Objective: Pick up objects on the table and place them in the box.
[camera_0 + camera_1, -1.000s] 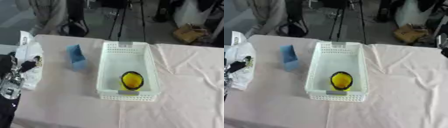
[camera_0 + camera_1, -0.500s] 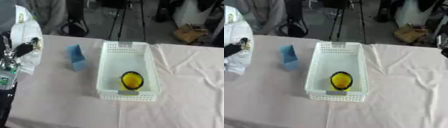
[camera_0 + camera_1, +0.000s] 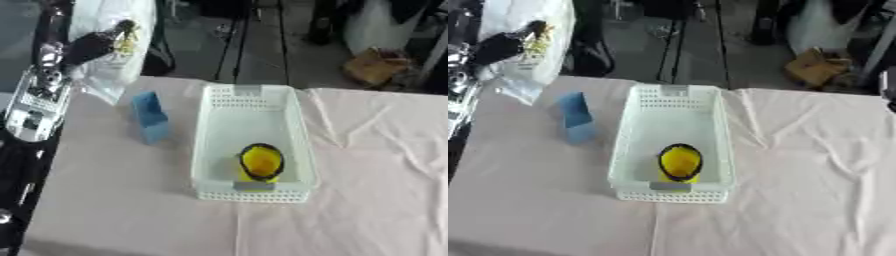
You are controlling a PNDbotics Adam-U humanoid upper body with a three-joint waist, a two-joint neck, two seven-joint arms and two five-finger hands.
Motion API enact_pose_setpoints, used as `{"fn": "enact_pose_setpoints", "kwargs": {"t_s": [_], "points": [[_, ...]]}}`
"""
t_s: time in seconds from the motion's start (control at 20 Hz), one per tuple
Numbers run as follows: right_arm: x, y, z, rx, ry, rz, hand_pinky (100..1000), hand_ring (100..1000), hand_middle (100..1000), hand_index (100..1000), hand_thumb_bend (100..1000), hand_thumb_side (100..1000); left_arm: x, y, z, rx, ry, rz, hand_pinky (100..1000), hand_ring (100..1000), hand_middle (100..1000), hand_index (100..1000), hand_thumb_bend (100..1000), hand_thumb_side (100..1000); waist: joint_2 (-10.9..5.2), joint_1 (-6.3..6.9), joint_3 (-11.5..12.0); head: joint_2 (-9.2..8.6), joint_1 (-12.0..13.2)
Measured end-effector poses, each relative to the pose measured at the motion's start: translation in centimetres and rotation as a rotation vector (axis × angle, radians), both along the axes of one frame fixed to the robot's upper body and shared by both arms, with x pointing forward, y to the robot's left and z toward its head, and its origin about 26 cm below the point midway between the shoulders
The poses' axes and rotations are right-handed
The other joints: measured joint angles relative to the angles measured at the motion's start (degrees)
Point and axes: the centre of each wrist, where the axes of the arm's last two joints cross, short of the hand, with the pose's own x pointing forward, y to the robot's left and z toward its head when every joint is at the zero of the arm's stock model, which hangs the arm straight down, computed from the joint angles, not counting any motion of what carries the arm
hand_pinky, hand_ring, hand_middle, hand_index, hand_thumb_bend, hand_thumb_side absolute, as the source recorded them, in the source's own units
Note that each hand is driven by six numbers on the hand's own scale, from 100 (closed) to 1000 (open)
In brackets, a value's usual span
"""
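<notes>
Lifting a white plastic bag [image 3: 112, 30] clear of the table, the left hand [image 3: 92, 44] now sits high at the far left of the left eye view, dark fingers clenched on the bag's middle. A second ago the bag was low beside the table's left edge; half a second ago it was part-way up. It now hangs above the far-left corner of the pink tablecloth [image 3: 367, 190], so the pick looks done and the carry to the box looks like the step ahead. The white box [image 3: 254, 102] lies along the middle of the table, with a yellow, dark-rimmed object [image 3: 262, 161] in its near end. A blue block [image 3: 150, 116] stands just left of the box, untouched.

From the right eye view the bag [image 3: 528, 37] shows at the far left with yellow marks beside the fingers; they may be printing, but no word can be read. A pale tab on the box's near wall [image 3: 671, 186] carries nothing legible either. The right hand shows only as a dark sliver at the right edge [image 3: 888, 87]; I cannot tell whether it is clenched or released.
</notes>
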Motion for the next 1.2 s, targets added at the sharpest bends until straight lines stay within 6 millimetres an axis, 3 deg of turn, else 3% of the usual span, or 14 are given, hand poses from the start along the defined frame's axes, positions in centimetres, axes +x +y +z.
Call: {"fn": "enact_pose_setpoints", "kwargs": {"t_s": [0.35, 0.55, 0.85, 0.9, 1.05, 1.1, 1.15, 1.2], "points": [[0.1, 0.4, 0.2, -0.004, -0.002, 0.016, 616, 682, 812, 889, 100, 432, 2.4, -2.1, -2.1, 0.097, 0.159, -0.404, 192, 267, 266, 511, 161, 285, 0.28, 0.38, -1.7, -0.44, 0.7], [0.1, 0.5, 0.2, -0.006, 0.000, 0.021, 616, 682, 812, 889, 100, 432, 3.4, -2.4, -4.4, 0.169, 0.271, -0.577, 204, 274, 274, 522, 161, 324, 0.47, 0.48, -2.3, -0.50, 0.8], [0.2, 0.6, 0.3, -0.006, 0.000, 0.029, 615, 682, 812, 889, 100, 433, 4.3, -2.4, -6.9, 0.231, 0.363, -0.636, 211, 282, 280, 527, 146, 342, 0.55, 0.39, -2.6, -0.79, 1.0], [0.2, 0.7, 0.3, -0.004, -0.001, 0.030, 615, 681, 812, 889, 100, 433, 4.4, -2.3, -7.2, 0.233, 0.363, -0.626, 251, 312, 315, 563, 224, 408, 0.55, 0.39, -2.8, -0.89, 1.0], [0.2, 0.8, 0.3, 0.000, -0.001, 0.034, 615, 681, 812, 889, 100, 433, 4.7, -2.8, -8.1, 0.216, 0.335, -0.596, 251, 312, 315, 563, 224, 408, 0.59, 0.37, -2.9, -0.97, 1.1], [0.2, 0.8, 0.3, 0.000, -0.002, 0.035, 615, 681, 811, 889, 100, 434, 4.8, -2.9, -8.4, 0.211, 0.326, -0.590, 366, 404, 406, 662, 364, 546, 0.59, 0.37, -2.9, -0.98, 1.1], [0.2, 0.8, 0.3, 0.001, -0.002, 0.035, 615, 681, 811, 889, 100, 434, 4.8, -2.9, -8.5, 0.210, 0.314, -0.582, 366, 404, 406, 662, 364, 546, 0.60, 0.37, -3.0, -0.98, 1.1], [0.2, 0.8, 0.3, 0.001, -0.002, 0.036, 615, 680, 811, 890, 100, 435, 4.9, -3.0, -8.7, 0.210, 0.302, -0.575, 600, 672, 684, 885, 617, 826, 0.63, 0.37, -3.0, -0.98, 1.1]]}}
